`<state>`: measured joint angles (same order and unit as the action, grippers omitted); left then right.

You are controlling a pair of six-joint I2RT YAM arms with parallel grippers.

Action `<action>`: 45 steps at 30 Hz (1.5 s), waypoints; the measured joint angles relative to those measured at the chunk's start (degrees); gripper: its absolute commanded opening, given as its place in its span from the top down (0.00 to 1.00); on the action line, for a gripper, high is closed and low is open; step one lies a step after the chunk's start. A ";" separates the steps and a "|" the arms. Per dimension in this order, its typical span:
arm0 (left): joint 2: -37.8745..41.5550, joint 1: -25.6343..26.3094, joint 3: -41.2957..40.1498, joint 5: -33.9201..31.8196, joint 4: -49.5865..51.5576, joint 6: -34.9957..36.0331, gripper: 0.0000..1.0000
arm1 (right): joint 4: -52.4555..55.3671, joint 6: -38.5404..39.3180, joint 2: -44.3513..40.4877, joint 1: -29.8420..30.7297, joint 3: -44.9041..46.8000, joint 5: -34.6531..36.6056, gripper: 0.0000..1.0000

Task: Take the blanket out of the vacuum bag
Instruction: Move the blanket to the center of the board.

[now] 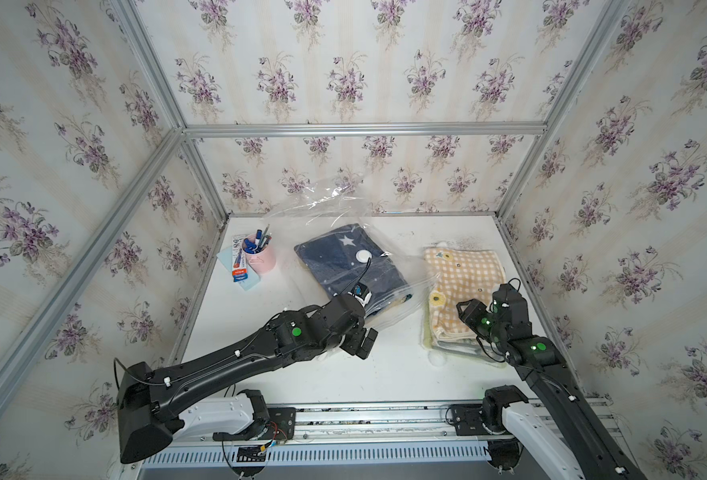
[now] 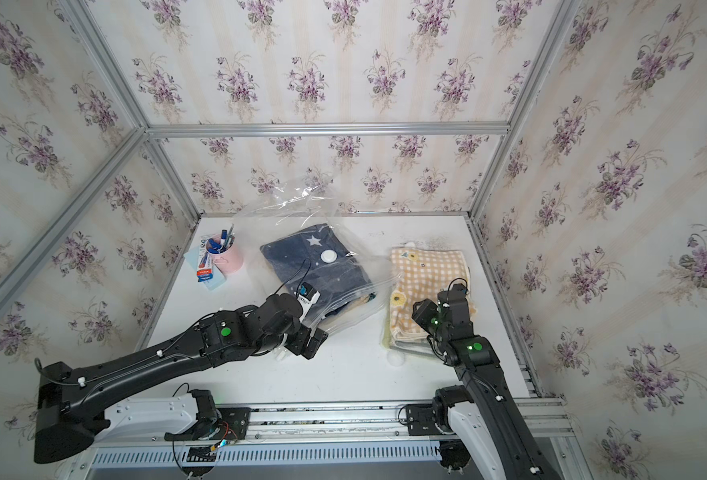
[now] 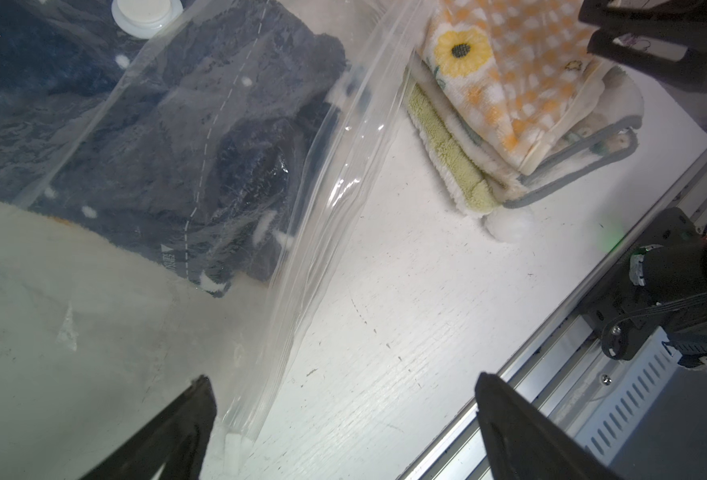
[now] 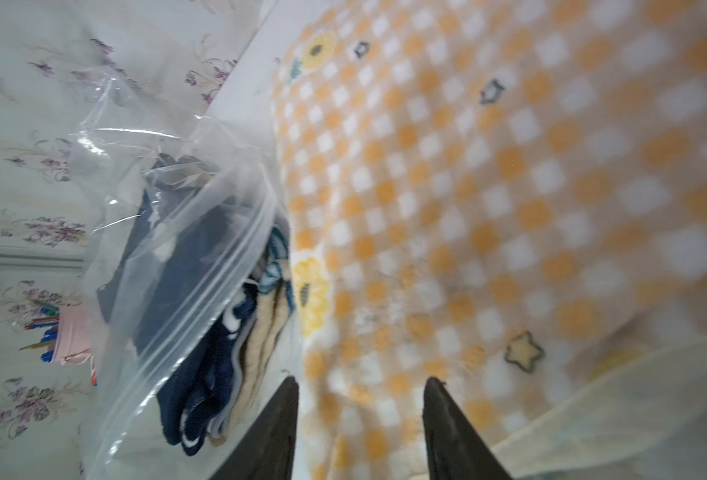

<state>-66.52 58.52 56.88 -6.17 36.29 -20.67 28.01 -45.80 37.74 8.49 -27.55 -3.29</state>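
One clear plastic vacuum bag (image 1: 385,291), mid-tabletop (image 1: 343,374), holds one navy starred blanket (image 1: 335,266). Its round white valve (image 1: 362,256) shows in both top views, not the right wrist view. The left hand (image 3: 342,377) and right hand (image 4: 362,380) gape.

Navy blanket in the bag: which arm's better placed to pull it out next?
Right, likely. The right gripper, open, hovers beside the bag mouth where navy blanket folds show. The left gripper, open, straddles the bag's near edge.

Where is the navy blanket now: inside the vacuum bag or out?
Inside. The navy blanket lies under the clear plastic of the vacuum bag, beneath its white valve.
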 measured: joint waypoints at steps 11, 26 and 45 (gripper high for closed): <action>1.88 0.00 -1.25 0.35 -0.55 -1.25 0.00 | -10.75 -5.49 3.04 -7.74 13.70 -3.43 0.46; -1.57 0.00 2.08 0.22 1.31 -1.05 0.00 | -27.69 1.14 32.70 -13.14 2.01 -1.36 0.47; -11.47 0.00 8.87 -4.85 6.08 5.62 0.05 | -30.99 8.74 48.85 -13.33 -15.82 -4.48 0.48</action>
<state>-78.00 58.52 65.76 -11.03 42.37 -15.05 -2.98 -37.06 86.59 -4.84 -43.38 -7.77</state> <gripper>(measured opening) 0.964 0.517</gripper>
